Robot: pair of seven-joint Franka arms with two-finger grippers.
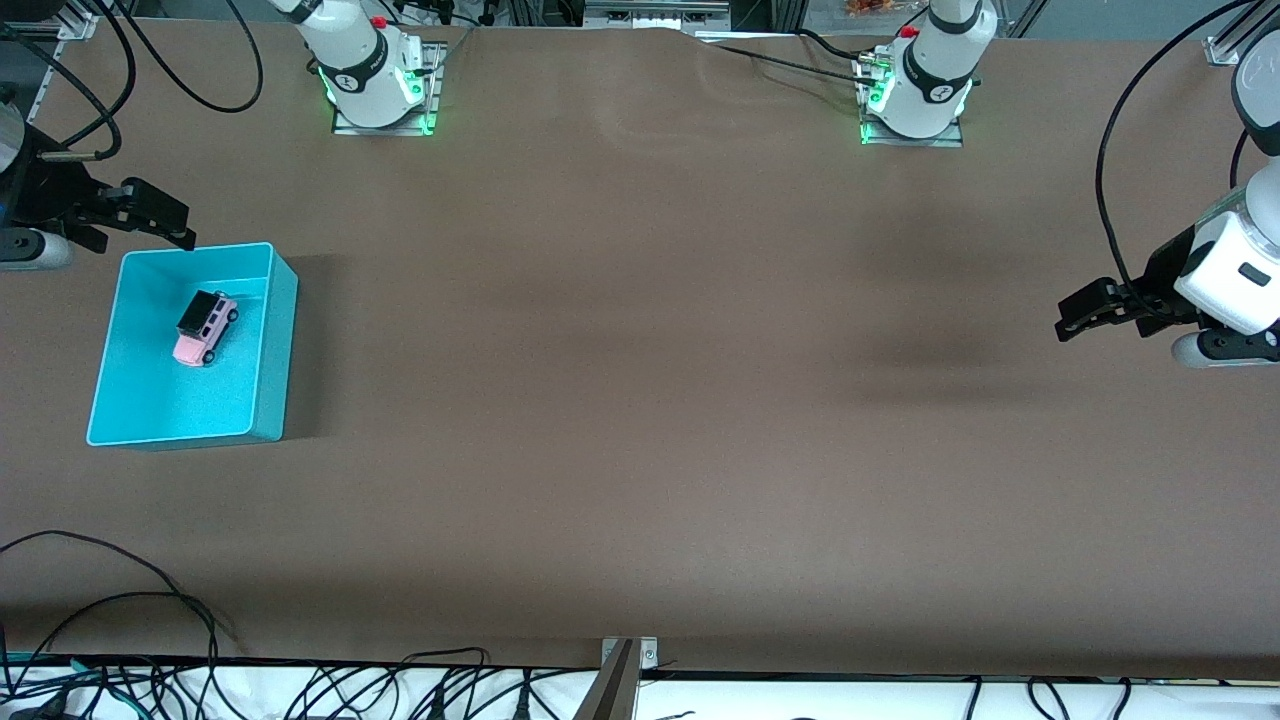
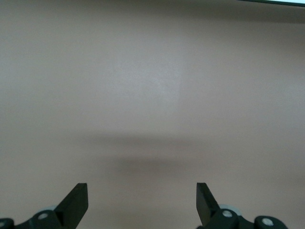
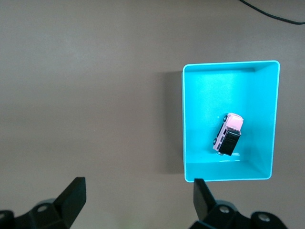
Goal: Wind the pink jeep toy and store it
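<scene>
Your jeep [image 1: 206, 328] sits in the bin [image 1: 272, 345] (upright, on its wheels). Right end effector [image 1: 165, 225] hovers spread by the bin's rim; left end effector [image 1: 1085, 315] waits spread, well apart over bare bench [image 1: 640, 400].

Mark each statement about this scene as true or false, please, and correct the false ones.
1. The pink jeep toy lies inside the turquoise bin. True.
2. The right gripper is shut on the jeep. False: it is open and holds nothing, up in the air by the bin's edge that lies farther from the front camera.
3. The left gripper is open and empty, over bare table at the left arm's end. True.
4. The bin stands at the left arm's end of the table. False: it stands at the right arm's end.
5. The jeep has a black roof. True.
</scene>
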